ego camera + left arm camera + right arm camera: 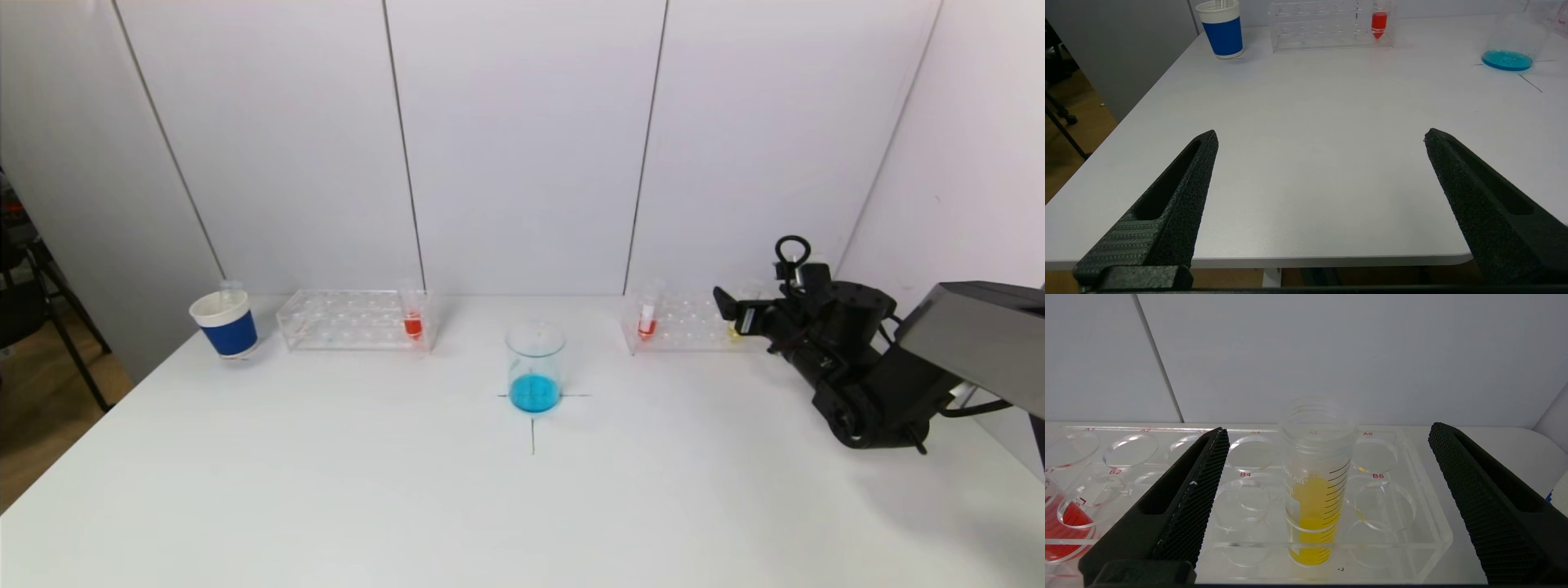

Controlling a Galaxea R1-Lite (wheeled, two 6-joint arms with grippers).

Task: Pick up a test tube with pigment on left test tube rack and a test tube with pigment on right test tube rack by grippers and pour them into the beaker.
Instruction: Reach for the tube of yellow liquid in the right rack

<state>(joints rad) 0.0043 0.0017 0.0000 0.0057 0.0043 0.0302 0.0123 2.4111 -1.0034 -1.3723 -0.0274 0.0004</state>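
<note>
A clear beaker [535, 366] with blue liquid stands at the table's middle. The left rack [353, 319] holds one tube of red pigment [413, 320], also seen in the left wrist view [1379, 21]. The right rack [684, 324] holds a red tube [647, 320] and a yellow tube [1316, 486]. My right gripper [729, 310] is open at the rack's right end; in the right wrist view [1327, 435] the yellow tube stands upright between its fingers, apart from both. My left gripper [1321, 136] is open and empty over the table's near left edge, out of the head view.
A blue and white paper cup [225, 323] with an empty tube in it stands left of the left rack. White wall panels close the back and right. A black cross is marked under the beaker.
</note>
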